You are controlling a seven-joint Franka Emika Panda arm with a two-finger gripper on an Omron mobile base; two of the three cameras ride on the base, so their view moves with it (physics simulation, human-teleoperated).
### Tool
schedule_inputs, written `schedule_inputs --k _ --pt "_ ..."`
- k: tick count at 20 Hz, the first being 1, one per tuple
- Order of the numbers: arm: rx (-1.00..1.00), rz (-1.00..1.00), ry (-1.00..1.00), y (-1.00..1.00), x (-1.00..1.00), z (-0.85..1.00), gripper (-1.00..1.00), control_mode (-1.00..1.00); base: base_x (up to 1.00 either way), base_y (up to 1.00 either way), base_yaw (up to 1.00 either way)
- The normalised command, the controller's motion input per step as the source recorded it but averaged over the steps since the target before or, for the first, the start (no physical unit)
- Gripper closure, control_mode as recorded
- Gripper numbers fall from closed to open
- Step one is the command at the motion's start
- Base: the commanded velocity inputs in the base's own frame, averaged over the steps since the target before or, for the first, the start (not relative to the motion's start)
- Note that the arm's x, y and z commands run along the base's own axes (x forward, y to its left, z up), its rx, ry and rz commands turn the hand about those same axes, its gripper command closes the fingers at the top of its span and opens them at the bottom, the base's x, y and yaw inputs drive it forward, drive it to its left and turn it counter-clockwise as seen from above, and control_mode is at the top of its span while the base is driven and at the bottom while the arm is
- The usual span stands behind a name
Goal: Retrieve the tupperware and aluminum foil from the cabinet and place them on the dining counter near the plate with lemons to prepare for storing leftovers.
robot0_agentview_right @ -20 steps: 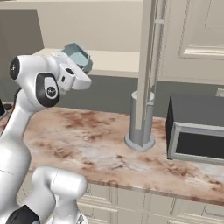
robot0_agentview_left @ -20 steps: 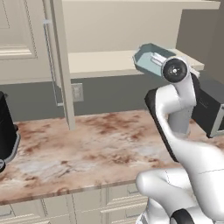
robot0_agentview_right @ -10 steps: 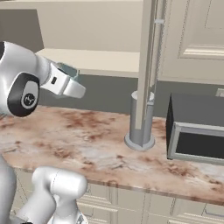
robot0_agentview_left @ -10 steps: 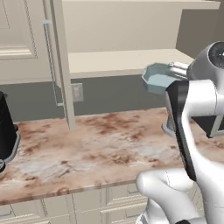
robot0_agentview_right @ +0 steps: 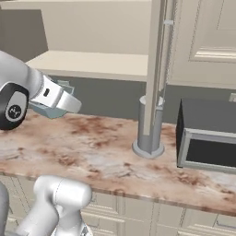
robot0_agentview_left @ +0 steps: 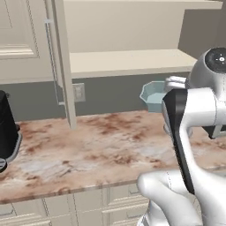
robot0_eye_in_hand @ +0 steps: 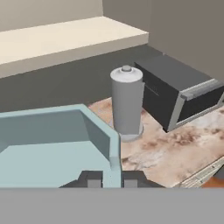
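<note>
The tupperware (robot0_eye_in_hand: 52, 153) is a pale blue-grey tub held in the air, with my gripper (robot0_eye_in_hand: 111, 179) shut on its near rim. In the left base view the tupperware (robot0_agentview_left: 153, 95) hangs just below the cabinet shelf (robot0_agentview_left: 128, 62) and above the back of the marbled worktop (robot0_agentview_left: 101, 150), partly behind my arm. In the right base view the tupperware (robot0_agentview_right: 48, 110) peeks out under my white hand. The cabinet stands open, its door (robot0_agentview_left: 62, 66) edge-on. The aluminum foil, dining counter, plate and lemons are out of view.
A grey cylinder (robot0_agentview_right: 150, 124) stands on the worktop beside a dark box appliance (robot0_agentview_right: 207, 138) with a grey-framed front. A black appliance (robot0_agentview_left: 6, 128) sits at the far left. Cream drawers (robot0_agentview_left: 88, 207) run below the worktop edge.
The arm has swung out of the cabinet and lowered the tupperware from shelf height to just above the worktop. The tub has tipped from tilted to level.
</note>
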Motion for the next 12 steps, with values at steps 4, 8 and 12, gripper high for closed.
schedule_inputs --k 4,8,12 --pt "0.0 0.0 0.0 0.0 0.0 0.0 1.0 1.0 -0.86 0.06 0.31" --pt "0.0 0.0 0.0 0.0 0.0 0.0 1.0 1.0 -1.0 0.3 0.52" --pt "0.0 0.0 0.0 0.0 0.0 0.0 1.0 1.0 -0.8 0.67 0.77"
